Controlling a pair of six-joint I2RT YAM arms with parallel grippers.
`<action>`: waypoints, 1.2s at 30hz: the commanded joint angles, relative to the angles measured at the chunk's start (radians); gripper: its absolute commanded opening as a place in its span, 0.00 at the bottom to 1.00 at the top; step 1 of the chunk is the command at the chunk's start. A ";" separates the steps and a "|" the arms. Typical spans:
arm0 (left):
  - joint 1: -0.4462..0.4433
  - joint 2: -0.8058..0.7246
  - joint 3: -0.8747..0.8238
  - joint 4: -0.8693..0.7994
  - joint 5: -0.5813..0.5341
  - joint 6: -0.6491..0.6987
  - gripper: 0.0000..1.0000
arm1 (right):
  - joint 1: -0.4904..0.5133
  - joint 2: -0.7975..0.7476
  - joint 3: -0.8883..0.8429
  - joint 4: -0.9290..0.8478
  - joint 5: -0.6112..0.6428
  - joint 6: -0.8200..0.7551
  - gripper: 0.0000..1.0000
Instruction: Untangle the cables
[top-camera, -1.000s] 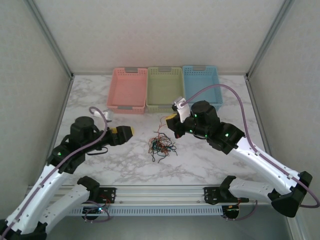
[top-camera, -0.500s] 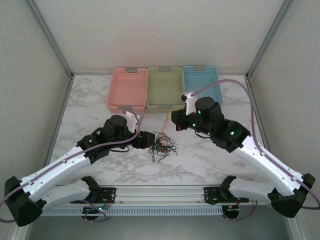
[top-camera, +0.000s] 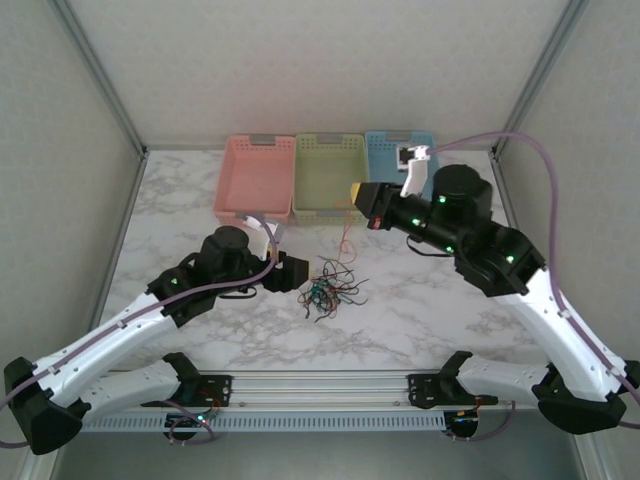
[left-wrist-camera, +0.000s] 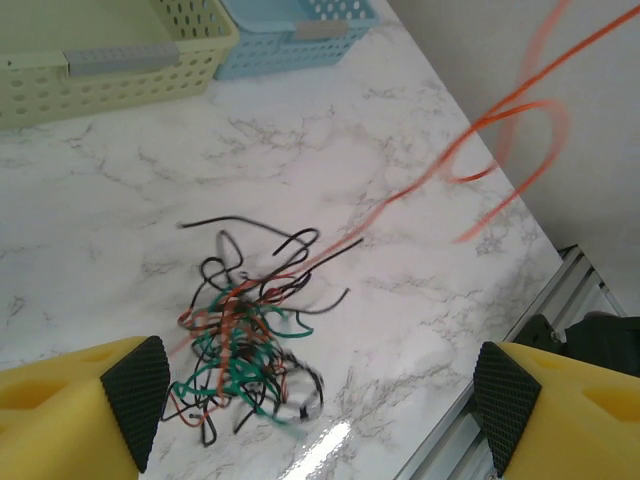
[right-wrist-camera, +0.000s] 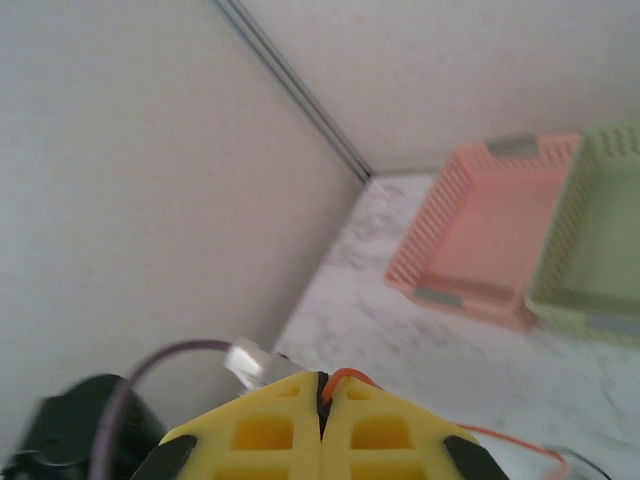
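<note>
The right end effector is being held closed on an orange cable; in the right wrist view the strand is being pinched right at the tip, where the two yellow fingers are being pressed together with no gap. From this grip the orange cable is being left hanging below the end effector, its lower end running into the clump of cables lying on the bench beneath and slightly to the left. In the left wrist view the orange cable is being seen as a blurred, looping line rising up and away from the clump.

The left end effector is being held wide open, well above the bench. The clump, a tangle of black, green and red strands, is being framed just ahead of it, in line with the gap between its two spread fingers without being touched.

Beyond the right end effector, a pink basket, a green basket and a blue basket are being shown side by side at the far edge of the bench.
</note>
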 joint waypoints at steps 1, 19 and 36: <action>-0.007 -0.022 -0.023 -0.004 -0.025 0.000 0.83 | -0.005 -0.030 0.043 0.096 -0.039 -0.034 0.00; -0.009 0.086 -0.211 0.244 0.074 -0.095 0.85 | -0.005 -0.041 -0.096 -0.019 0.142 -0.006 0.00; -0.043 0.447 -0.138 0.445 -0.009 0.064 0.98 | -0.113 -0.187 -0.316 -0.305 0.668 -0.064 0.00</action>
